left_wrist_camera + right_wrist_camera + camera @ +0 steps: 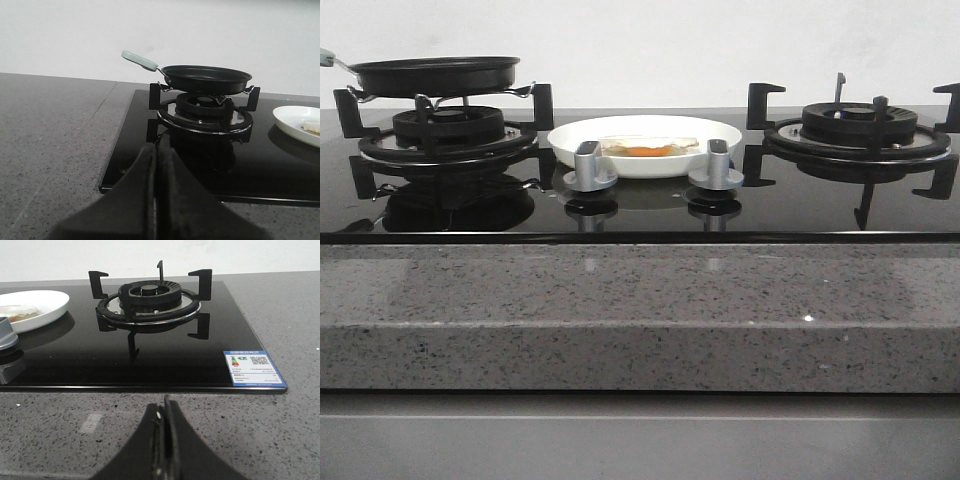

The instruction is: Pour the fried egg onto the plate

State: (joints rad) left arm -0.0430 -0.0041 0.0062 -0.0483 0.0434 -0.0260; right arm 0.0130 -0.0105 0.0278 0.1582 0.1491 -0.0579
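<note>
The fried egg [645,148] lay on the plate [720,131], at three o'clock from the pan [435,75] on its burner. Both claws, left [156,165] and right [165,422], were pressed together, empty. A careless reach might knock the pan's handle [140,60].

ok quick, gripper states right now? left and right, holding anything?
Left gripper: closed, holding nothing, back from the frying pan.
Right gripper: closed, holding nothing, over the counter short of the empty burner.
</note>
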